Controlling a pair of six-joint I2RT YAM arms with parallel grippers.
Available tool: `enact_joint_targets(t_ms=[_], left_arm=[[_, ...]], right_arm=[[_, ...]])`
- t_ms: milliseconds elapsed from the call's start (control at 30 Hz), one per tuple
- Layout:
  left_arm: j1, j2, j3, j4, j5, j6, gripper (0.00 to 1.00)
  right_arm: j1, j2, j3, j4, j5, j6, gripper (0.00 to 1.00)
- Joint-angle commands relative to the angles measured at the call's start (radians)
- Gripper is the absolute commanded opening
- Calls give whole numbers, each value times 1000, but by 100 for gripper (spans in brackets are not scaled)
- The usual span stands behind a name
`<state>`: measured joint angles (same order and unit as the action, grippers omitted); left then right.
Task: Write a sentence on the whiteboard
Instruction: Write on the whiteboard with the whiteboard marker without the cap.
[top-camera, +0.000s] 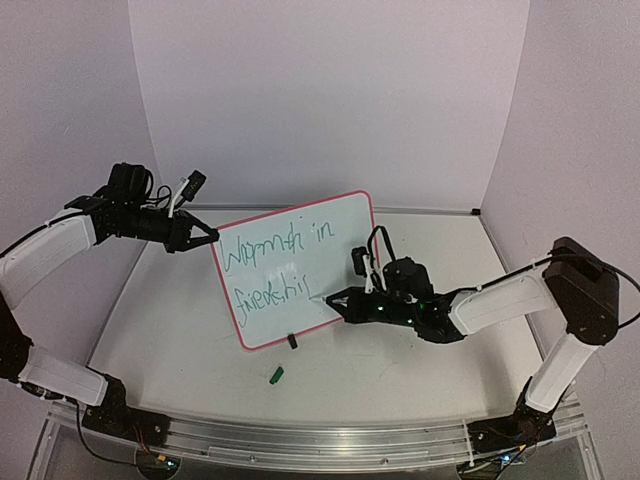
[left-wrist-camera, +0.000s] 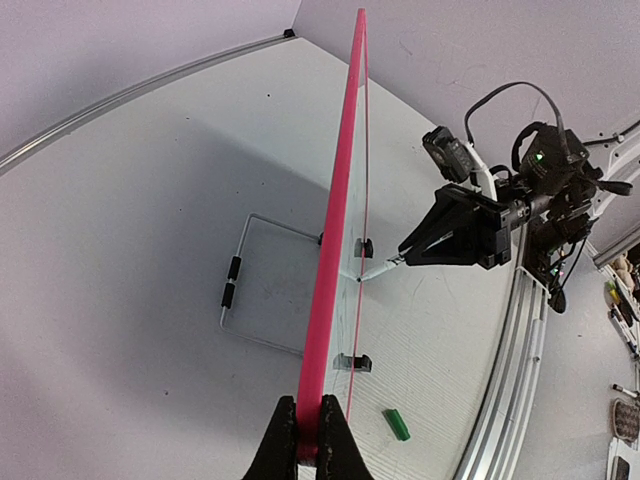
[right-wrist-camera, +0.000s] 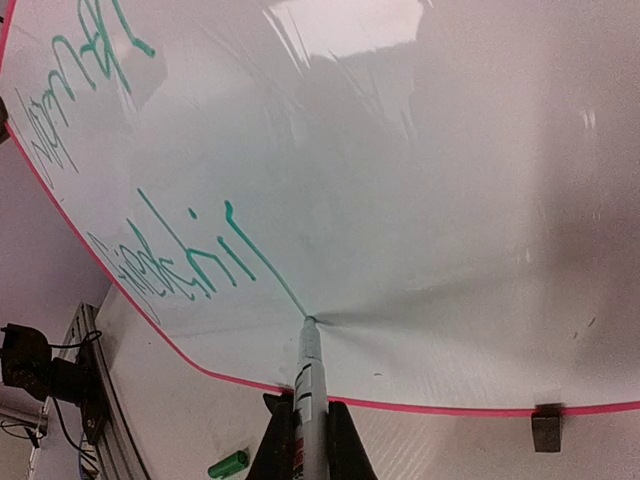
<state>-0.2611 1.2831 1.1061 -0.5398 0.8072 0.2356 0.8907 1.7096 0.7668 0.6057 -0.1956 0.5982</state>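
The whiteboard (top-camera: 300, 262) stands upright on the table, pink-red framed, with a black clip foot (top-camera: 292, 341). Green script in two lines is on it, the sentence (top-camera: 275, 265) reading roughly "Warmth in / friendshi". My left gripper (top-camera: 203, 238) is shut on the board's left edge; in the left wrist view its jaws clamp the pink frame (left-wrist-camera: 318, 400) edge-on. My right gripper (top-camera: 338, 298) is shut on a grey marker (right-wrist-camera: 308, 390), whose tip (right-wrist-camera: 309, 320) touches the board at the end of a green downstroke in the second line.
A green marker cap lies on the table in front of the board (top-camera: 277, 375) and shows in both wrist views (left-wrist-camera: 398, 424) (right-wrist-camera: 228, 465). A wire stand (left-wrist-camera: 245, 290) lies behind the board. An aluminium rail (top-camera: 300, 440) runs along the near table edge.
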Motion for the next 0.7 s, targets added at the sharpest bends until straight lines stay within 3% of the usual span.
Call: enact_joint_targets(t_ms=[0,400,667], left_arm=[[-46,42,-24,-101,-52,31,0],[-46,43,-25,-101,-51,30,0],[-46,39,-25,-101,-54,30,0]], right_arm=[[1,39,-31,47,-15,46,0],[2,-117,-23,64,-39,-8,0],[2,-64,54,54,2,-43,0]])
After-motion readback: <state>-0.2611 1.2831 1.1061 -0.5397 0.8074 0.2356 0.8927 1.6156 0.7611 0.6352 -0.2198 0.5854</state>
